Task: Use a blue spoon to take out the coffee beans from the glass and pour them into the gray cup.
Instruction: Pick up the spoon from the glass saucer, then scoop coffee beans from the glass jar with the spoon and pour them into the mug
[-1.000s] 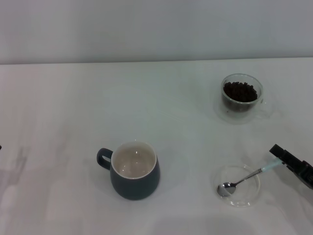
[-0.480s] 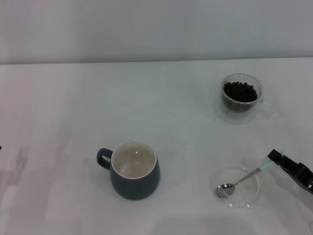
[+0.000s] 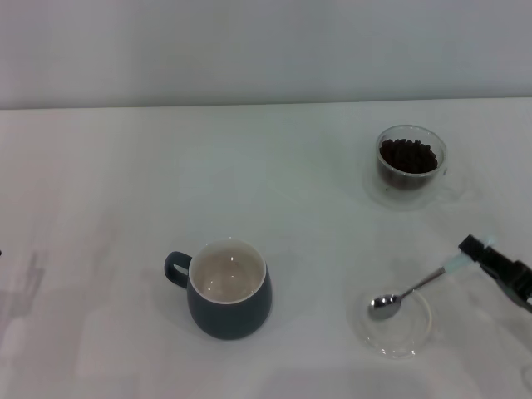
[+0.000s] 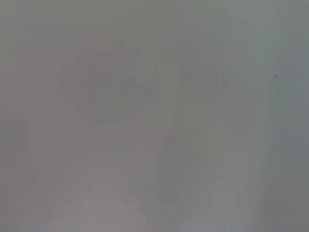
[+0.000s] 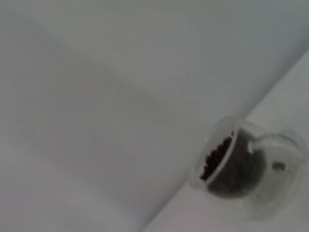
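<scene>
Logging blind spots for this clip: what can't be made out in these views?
- Right tool: head view's right edge cuts off most of it; its grip on the blue spoon handle looks shut, but contact is too small to confirm.
- Left tool: out of frame; the left wrist view is a featureless blur.
- Glass: right wrist view is soft, so single coffee beans are indistinct.
- Gray cup: its far outer side is hidden in the head view.

The right end effector (image 3: 475, 254), gripping the pale handle of the blue spoon (image 3: 413, 291), has risen a little and drawn the spoon up, so its metal bowl now hangs over the far edge of the clear dish (image 3: 393, 328). The dish itself has slid slightly nearer the robot.
</scene>
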Available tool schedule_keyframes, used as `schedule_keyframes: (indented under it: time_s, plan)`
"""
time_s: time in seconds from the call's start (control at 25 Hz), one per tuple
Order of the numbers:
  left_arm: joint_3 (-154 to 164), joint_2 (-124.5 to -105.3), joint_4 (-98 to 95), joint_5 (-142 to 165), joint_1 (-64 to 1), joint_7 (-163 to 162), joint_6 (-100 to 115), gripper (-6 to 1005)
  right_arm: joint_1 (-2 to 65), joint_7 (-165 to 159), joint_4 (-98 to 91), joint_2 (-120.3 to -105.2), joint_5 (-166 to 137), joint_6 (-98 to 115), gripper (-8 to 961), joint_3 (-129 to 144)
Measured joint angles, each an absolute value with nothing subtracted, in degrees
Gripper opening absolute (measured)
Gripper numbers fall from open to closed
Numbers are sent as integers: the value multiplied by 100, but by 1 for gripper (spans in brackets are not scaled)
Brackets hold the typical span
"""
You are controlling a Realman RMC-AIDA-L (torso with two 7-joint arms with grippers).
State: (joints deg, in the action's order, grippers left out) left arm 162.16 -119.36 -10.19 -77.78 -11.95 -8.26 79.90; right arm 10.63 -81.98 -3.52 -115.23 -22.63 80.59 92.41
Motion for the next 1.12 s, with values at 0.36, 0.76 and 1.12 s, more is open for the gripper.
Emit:
schedule_keyframes:
  time_s: [0.36,0.76,1.12]
  plan:
    - [16216,-11936,-1020,-7778,-1157,-826,7989,862,1253,-8012,-730,-11475,-2087,8397,148,8755]
    - [16239,-11936,-1027,-7763,-1170,-826,7990,862,1925,-6324,-1407,-11299,-2118,8215,147,7885]
    - [16218,-11936,-1050,-7780,-1200,-826,7962,861,2129,-4478,-1921,-11343,-2479,7476,147,7981]
